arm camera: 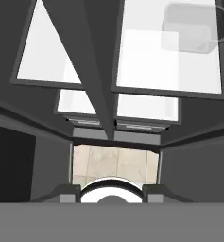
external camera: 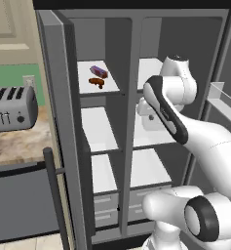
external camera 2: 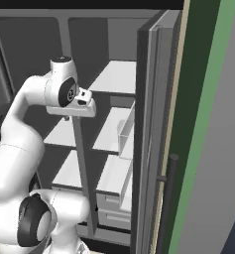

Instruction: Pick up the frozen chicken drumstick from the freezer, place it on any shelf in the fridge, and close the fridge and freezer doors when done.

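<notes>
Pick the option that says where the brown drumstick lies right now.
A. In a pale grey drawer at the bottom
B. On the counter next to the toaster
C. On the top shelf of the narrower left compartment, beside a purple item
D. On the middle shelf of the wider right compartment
C: in the left base view the brown drumstick lies on the freezer's top shelf, just in front of a purple item.

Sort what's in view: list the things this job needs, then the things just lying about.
Needed for the job:
chicken drumstick
freezer
fridge
freezer door
fridge door
gripper

Just lying about:
purple packet
toaster
</notes>
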Controlling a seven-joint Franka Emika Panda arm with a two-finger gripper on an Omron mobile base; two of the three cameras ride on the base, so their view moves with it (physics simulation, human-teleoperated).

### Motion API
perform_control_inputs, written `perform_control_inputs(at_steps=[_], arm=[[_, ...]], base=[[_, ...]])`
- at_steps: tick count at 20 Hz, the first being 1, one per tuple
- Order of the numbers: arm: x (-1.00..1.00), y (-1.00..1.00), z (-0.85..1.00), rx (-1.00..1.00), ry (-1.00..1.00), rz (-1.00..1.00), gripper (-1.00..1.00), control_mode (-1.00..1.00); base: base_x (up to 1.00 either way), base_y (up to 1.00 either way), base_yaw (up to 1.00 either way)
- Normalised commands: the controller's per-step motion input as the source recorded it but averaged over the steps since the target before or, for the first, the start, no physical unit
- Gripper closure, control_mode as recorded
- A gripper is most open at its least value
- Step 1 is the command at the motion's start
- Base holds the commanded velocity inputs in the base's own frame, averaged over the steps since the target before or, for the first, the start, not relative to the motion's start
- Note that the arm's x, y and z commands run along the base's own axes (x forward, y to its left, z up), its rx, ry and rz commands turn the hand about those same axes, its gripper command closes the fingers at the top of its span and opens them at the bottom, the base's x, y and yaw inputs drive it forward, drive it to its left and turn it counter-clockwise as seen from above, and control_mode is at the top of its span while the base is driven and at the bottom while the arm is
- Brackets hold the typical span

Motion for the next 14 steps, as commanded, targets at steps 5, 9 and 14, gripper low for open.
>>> perform_control_inputs(at_steps=[5,9,14], arm=[[-0.34,0.38,0.03,-0.06,-0.19,-0.01,-1.0,-1.0],[-0.02,1.0,0.25,-0.25,-0.43,-0.13,-1.0,-1.0],[0.07,0.94,0.31,-0.09,-0.34,-0.04,-1.0,-1.0]], base=[[0.0,0.0,0.0],[0.0,0.0,0.0],[0.0,0.0,0.0]])
